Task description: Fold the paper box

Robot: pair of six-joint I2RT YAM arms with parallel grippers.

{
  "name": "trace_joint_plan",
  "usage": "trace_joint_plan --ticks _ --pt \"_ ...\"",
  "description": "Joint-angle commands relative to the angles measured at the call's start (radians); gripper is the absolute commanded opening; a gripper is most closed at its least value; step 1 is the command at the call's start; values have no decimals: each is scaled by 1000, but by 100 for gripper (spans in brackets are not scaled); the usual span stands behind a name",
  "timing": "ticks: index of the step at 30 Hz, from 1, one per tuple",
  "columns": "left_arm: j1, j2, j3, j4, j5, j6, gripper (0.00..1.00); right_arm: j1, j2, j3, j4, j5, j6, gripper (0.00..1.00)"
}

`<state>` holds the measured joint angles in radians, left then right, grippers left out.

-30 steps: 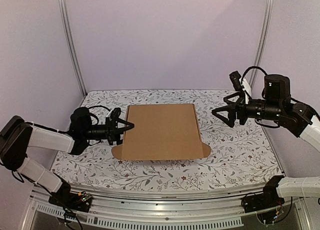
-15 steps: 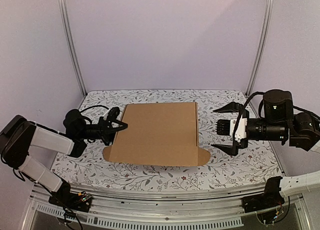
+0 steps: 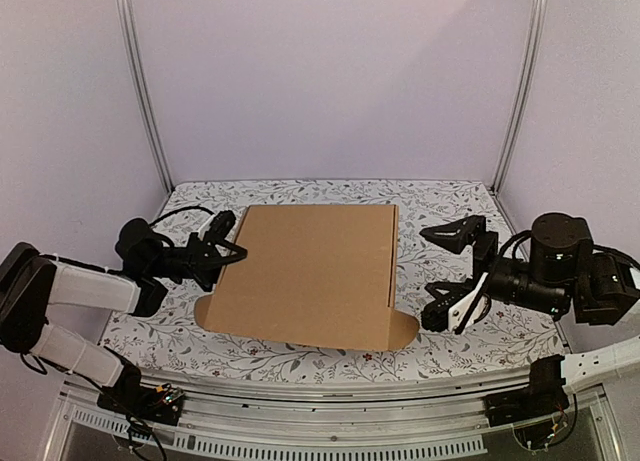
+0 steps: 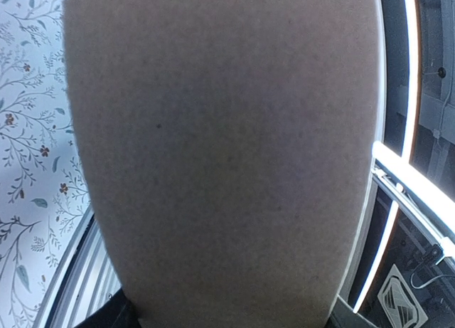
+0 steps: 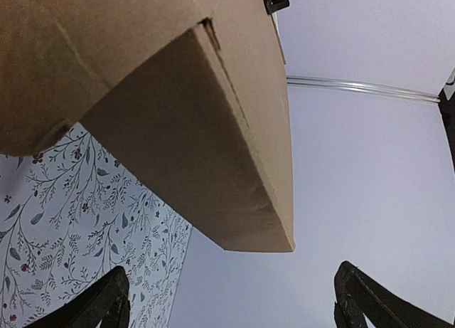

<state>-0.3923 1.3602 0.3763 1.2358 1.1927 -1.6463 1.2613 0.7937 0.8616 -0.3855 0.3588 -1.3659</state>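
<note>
Overhead view: even, soft, diffuse light with no glare on the table [image 3: 300,361]. Left wrist view: paper box [image 4: 227,157] fills the frame, dim, blurred, edges bowed; light strip [image 4: 409,72] blown out at right. Right wrist view: box underside shaded, corners stretched.

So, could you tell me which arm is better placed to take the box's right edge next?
Probably the right. The right gripper is open and empty, facing the right edge of the box but apart from it. The left gripper is busy holding the left edge.
</note>
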Motion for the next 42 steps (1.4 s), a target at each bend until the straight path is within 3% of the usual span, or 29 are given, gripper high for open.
trace_joint_plan --ticks 1,6,15,28,34,42 --pt "8 -66 -14 -85 18 62 31 56 0 -60 129 27 -170 99" --pt "7 -122 -20 -185 28 117 31 100 21 -131 293 51 -283 99" --pt "2 -217 -22 -334 42 187 31 146 71 -134 365 60 -278 99" --pt "-2 -350 -17 -510 47 257 31 154 110 -162 376 91 -199 99" --pt "-11 -406 -6 -575 45 274 30 177 117 -173 441 89 -102 99" --pt "-29 -432 3 -631 41 301 30 209 144 -168 503 103 -98 99"
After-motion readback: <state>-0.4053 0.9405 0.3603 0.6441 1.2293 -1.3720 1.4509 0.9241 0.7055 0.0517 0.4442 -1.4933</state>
